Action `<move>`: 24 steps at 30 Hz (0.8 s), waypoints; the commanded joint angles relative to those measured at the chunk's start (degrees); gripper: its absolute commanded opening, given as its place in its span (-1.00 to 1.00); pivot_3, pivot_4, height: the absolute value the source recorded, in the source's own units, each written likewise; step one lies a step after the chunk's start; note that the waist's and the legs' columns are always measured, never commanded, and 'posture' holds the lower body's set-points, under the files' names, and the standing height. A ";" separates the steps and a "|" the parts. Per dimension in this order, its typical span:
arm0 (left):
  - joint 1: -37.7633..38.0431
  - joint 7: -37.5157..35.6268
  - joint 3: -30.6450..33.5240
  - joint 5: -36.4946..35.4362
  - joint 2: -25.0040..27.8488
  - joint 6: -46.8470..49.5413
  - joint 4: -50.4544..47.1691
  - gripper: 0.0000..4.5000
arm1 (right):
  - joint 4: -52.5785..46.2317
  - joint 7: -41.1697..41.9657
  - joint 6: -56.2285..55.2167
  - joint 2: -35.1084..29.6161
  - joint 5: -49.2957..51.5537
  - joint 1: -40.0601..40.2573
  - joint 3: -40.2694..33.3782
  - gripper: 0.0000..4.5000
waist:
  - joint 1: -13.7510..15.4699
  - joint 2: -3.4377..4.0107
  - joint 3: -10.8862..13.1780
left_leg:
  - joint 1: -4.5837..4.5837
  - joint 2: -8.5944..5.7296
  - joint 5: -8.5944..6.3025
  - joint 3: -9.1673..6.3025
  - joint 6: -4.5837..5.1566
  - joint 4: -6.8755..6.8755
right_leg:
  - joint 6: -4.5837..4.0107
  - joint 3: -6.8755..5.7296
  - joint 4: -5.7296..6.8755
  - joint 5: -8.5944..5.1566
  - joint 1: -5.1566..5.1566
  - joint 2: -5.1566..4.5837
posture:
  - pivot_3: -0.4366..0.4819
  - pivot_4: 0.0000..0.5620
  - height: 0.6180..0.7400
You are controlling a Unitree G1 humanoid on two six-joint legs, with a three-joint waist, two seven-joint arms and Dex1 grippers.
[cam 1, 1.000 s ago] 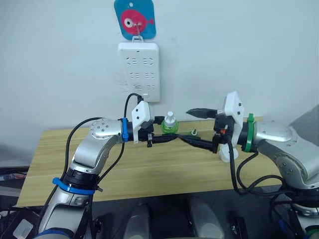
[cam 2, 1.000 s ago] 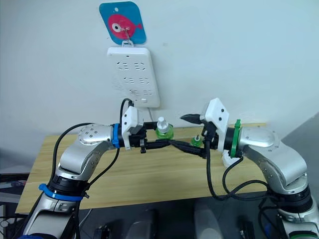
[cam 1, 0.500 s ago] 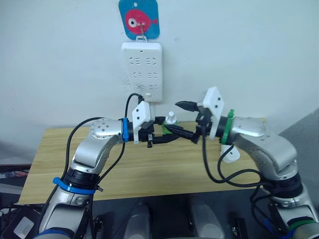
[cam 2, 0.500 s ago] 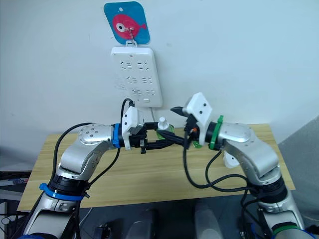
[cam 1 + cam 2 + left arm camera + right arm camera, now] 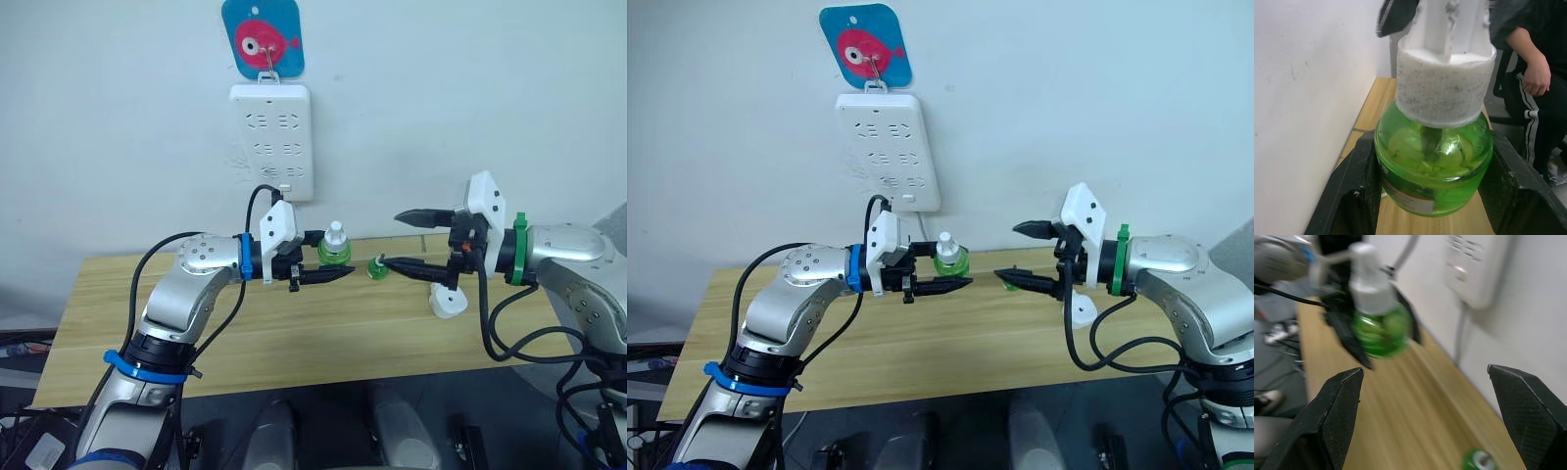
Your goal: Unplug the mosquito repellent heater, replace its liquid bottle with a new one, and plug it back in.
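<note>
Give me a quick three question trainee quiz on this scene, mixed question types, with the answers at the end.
1. True or false: the left tool is shut on the green bottle.
2. The right tool is: A) open B) shut on the heater C) shut on the power strip.
3. Where is the white heater?

Key: 1 true; 2 A; 3 on the wooden table, below the right tool, not in the power strip.

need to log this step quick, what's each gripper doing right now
Left gripper: jaws closed on the round green glass liquid bottle with a white neck.
Right gripper: jaws open, holding nothing.
</note>
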 commanded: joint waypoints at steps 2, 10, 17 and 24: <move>0.20 -0.74 -0.09 -0.57 0.44 -0.50 -2.55 0.01 | -1.72 -5.09 2.29 6.67 2.35 -5.15 2.61 0.88 | -0.04 0.00 0.00 | -0.01 -0.01 0.01 -0.02 -0.02 0.00 | 0.00 0.00 0.01 0.00 0.00 -0.01 | -0.33 -0.34 1.00; 0.60 -0.84 -0.25 -0.59 0.59 -0.38 -3.05 0.01 | 1.93 -5.22 3.18 11.41 2.42 -9.61 5.58 0.62 | 0.52 0.00 -0.02 | -0.06 -0.09 0.06 -0.09 -0.12 -0.01 | 0.00 -0.03 -0.07 0.00 0.00 -0.07 | -0.31 -0.33 1.00; 0.93 -0.69 0.10 -0.48 0.75 -0.06 -2.84 0.01 | 1.93 -2.87 3.46 11.02 3.45 -10.17 5.64 -0.38 | 0.36 0.01 -0.02 | -0.04 -0.06 0.06 -0.09 -0.10 -0.02 | 0.00 -0.05 -0.06 0.00 0.00 -0.05 | -0.30 -0.33 1.00; 1.49 -0.97 -0.12 0.44 1.15 -0.40 -1.64 0.01 | 1.61 -1.79 3.11 11.32 6.17 -11.47 3.29 -0.87 | 0.36 0.02 -0.02 | -0.04 -0.06 0.04 -0.09 -0.08 -0.02 | 0.00 -0.05 -0.06 0.00 0.00 -0.05 | -0.32 -0.32 1.00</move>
